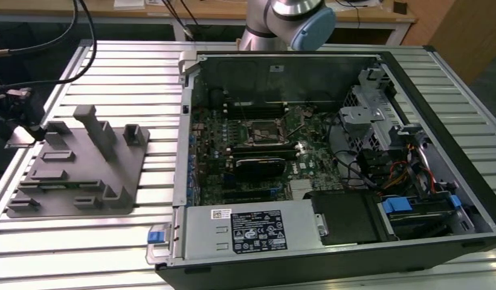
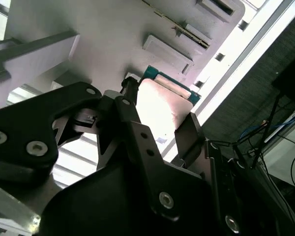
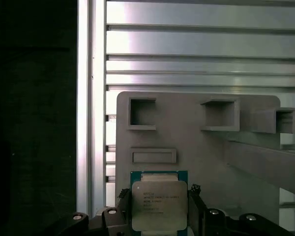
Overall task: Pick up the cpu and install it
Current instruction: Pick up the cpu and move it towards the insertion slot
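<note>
The silvery-grey, green-rimmed square cpu [image 3: 160, 206], one edge cut from view, is clamped between the narrowly-set black gripper [image 3: 159, 192] fingers over the grey plastic fixture plate [image 3: 196, 142].

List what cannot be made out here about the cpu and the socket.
- Second wrist view: glare washes out the top of the cpu, and the gripper covers part of it, so whether it rests on the fixture plate is unclear.
- First wrist view: one edge of the cpu is cut off by the picture's edge.
- Exterior view: the socket is too small to tell if it is empty.
</note>
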Controlling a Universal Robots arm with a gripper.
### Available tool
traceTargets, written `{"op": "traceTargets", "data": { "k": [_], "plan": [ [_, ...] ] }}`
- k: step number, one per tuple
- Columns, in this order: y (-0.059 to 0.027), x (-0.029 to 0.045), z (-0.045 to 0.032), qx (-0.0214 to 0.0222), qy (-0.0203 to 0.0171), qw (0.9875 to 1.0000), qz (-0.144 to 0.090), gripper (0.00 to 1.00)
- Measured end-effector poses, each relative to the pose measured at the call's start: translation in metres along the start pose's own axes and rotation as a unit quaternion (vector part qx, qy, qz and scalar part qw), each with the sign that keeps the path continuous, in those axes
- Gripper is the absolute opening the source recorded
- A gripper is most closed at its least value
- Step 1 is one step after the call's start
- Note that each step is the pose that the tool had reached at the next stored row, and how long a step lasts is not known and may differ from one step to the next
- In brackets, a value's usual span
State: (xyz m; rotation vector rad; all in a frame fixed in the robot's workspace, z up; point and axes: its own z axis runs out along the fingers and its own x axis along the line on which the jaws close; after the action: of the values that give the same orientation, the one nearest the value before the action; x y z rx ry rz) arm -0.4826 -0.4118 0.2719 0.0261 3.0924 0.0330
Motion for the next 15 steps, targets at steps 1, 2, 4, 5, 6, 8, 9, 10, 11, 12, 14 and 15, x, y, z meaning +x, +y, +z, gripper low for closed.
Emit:
{"op": "traceTargets", "data": {
  "k": [1,2,4,5,6,8,9,10,11,12,14,15],
  "plan": [
    [0.0001,-0.0001,-0.0031,0.0,0.0,1.0,0.0,0.55],
    [0.0001,-0.0003,-0.0062,0.0,0.0,1.0,0.0,0.55],
    [0.0003,-0.0006,-0.0123,0.0,0.0001,1.0,0.0,0.55],
    [0.0003,-0.0007,-0.0154,0.0,0.0001,1.0,0.0,0.55],
    [0.0004,-0.0009,-0.0184,0.0,0.0,1.0,0.0,0.55],
    [0.0008,-0.0017,-0.0349,0.0,0.0001,1.0,0.0,0.55],
    [0.0009,-0.002,-0.041,0.0,0.0,1.0,0.0,0.55],
    [0.001,-0.0021,-0.0435,0.0,0.0,1.0,0.0,0.55],
    [0.001,-0.0022,-0.0461,0.0,0.0,1.0,0.0,0.55],
    [0.0011,-0.0024,-0.0487,0.0,0.0,1.0,0.0,0.55],
    [0.0012,-0.0026,-0.0535,0.0,0.0,1.0,0.0,0.55],
    [0.0012,-0.0027,-0.0557,0.0,0.0,1.0,0.0,0.55]
  ]
}}
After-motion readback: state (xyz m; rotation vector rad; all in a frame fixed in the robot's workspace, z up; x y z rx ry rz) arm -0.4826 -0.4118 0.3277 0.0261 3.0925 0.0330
